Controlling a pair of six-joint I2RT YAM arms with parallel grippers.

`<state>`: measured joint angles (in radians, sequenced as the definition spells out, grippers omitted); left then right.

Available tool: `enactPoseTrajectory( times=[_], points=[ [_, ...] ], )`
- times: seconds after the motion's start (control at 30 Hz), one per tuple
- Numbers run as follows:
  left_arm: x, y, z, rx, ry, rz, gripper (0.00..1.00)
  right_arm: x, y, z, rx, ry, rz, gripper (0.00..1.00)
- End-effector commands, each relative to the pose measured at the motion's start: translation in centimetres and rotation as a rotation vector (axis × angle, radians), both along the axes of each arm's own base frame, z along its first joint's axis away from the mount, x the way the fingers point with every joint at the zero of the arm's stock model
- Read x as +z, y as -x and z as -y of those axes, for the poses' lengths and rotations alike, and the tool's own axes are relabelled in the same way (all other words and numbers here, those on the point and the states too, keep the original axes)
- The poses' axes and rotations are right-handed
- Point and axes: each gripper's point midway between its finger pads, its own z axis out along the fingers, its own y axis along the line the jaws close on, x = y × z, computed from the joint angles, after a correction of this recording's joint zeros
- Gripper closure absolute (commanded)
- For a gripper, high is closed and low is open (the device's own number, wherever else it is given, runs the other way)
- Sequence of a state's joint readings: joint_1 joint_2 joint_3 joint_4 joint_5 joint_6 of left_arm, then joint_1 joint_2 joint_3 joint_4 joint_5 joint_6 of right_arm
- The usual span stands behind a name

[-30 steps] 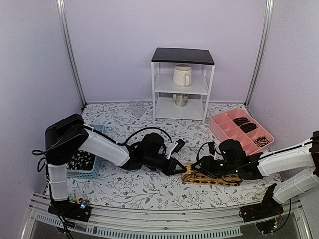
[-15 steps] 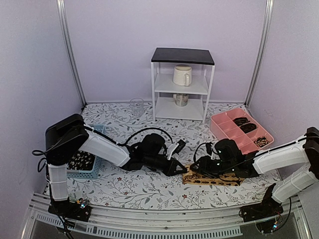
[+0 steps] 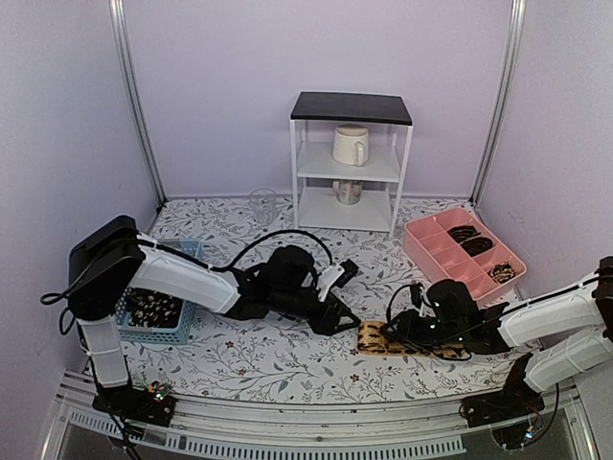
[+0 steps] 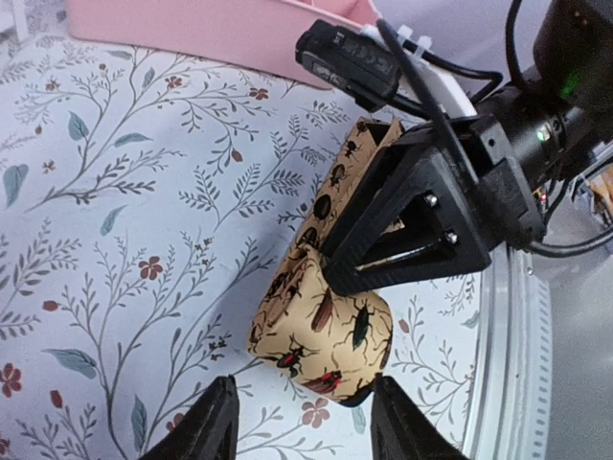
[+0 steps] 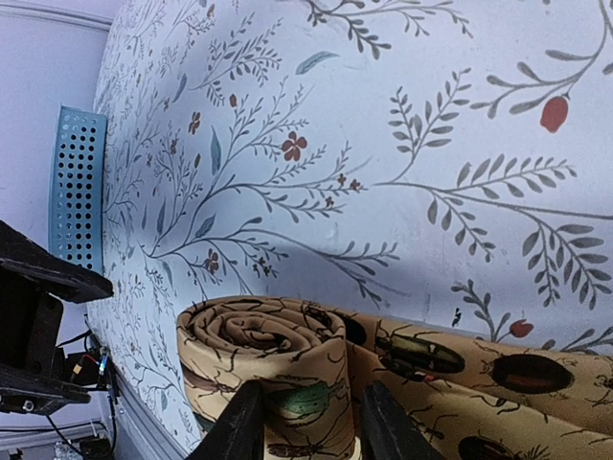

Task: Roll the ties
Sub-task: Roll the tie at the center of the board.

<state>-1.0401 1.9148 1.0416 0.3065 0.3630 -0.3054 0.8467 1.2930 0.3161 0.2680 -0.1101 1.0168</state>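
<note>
Right now the tan tie (image 3: 372, 336) lies on the flowered table (image 3: 259, 359) at about 5 o'clock from its centre, rolled at its 9 o'clock end, flat toward 3 o'clock; the left gripper (image 4: 305, 388) stands open and empty, fingers just short of the roll. The right gripper (image 5: 311, 395) rests on the roll, jaws part-way apart; whether it pinches the fabric I cannot tell.
</note>
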Motion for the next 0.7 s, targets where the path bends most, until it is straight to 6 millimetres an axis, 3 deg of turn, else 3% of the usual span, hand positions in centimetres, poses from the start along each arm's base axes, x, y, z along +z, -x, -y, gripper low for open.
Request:
enactPoseTrajectory(
  times=[0.0, 0.1, 0.33, 0.37, 0.43, 0.67],
  points=[
    [0.3, 0.1, -0.9, -0.089, -0.067, 0.162, 0.53, -0.7, 0.7, 0.1, 0.018, -0.026, -0.030, 0.65],
    [0.6, 1.3, -1.8, -0.178, -0.061, 0.306, 0.51, -0.3, 0.7, -1.1, 0.056, -0.068, -0.031, 0.67],
    [-0.4, 0.6, -3.5, -0.205, -0.152, 0.446, 0.33, 0.5, 0.6, -4.6, 0.170, -0.190, -0.033, 0.70],
    [-0.8, 0.8, -3.5, -0.222, -0.157, 0.443, 0.30, 0.7, 0.6, -5.0, 0.181, -0.203, -0.034, 0.70],
    [-1.4, 1.1, -3.2, -0.253, -0.155, 0.436, 0.12, 0.6, 0.3, -5.5, 0.184, -0.212, -0.040, 0.71],
    [-3.1, 2.3, -1.6, -0.346, -0.131, 0.351, 0.11, 0.3, 0.5, -5.1, 0.169, -0.208, -0.050, 0.72]
  ],
)
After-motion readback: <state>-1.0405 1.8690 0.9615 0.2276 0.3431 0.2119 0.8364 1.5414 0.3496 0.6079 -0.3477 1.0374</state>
